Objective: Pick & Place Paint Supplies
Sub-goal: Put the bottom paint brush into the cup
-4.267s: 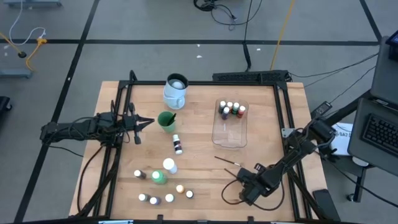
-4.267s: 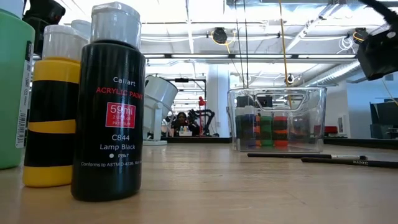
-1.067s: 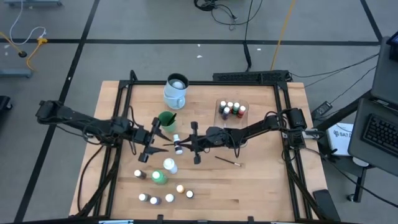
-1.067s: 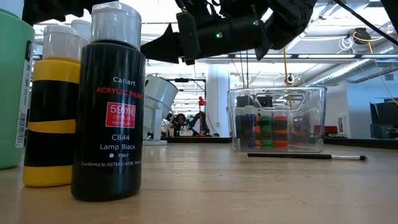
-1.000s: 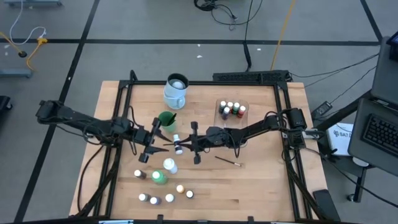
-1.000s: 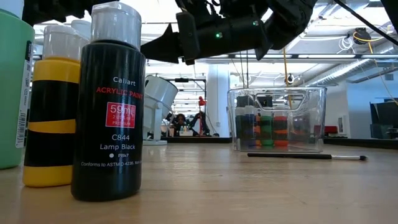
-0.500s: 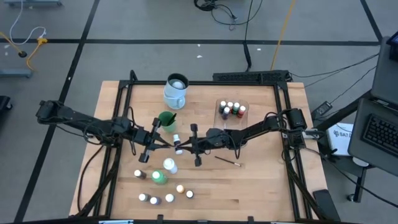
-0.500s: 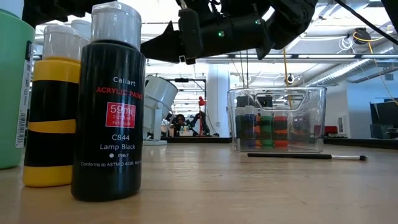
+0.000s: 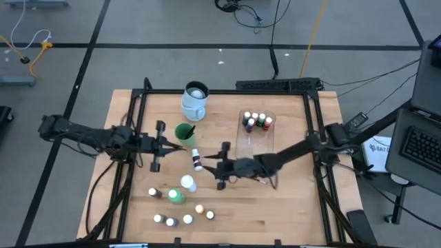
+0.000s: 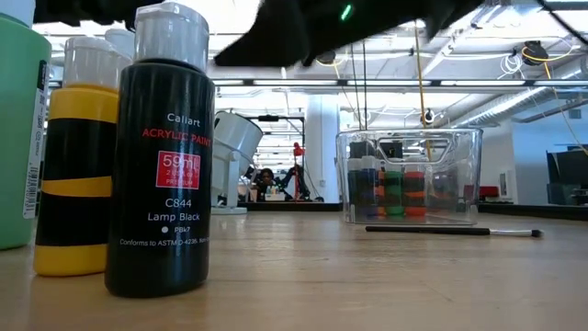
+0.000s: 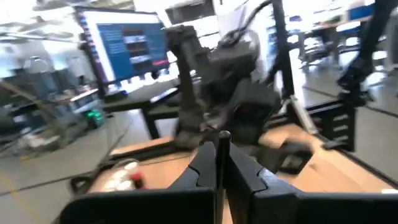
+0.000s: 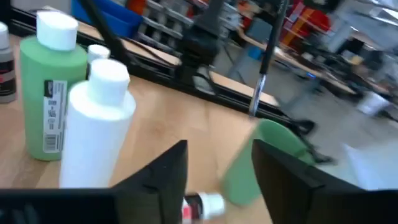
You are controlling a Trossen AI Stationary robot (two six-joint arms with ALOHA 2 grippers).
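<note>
- Table (image 9: pixel 289 210) — pale wood, edged by a black frame (image 9: pixel 224 91).
- Mug (image 9: pixel 195 100) — white and pale blue, upright near the table's far edge.
- Green cup (image 9: pixel 184 133), just in front of the mug.
- Clear tub (image 9: pixel 255 147) on the right half; in the low view (image 10: pixel 409 176) it stands on the tabletop.
- Keyboard (image 9: pixel 419 147) beyond the table's right edge.
- Cables (image 9: pixel 242 12) on the grey floor.

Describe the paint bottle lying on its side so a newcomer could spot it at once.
Start at the white-and-blue mug at the table's far edge, then come nearer past the green cup. Just beyond it lies a small dark bottle. It alone lies flat; the other loose bottles stand upright nearer the front.
</note>
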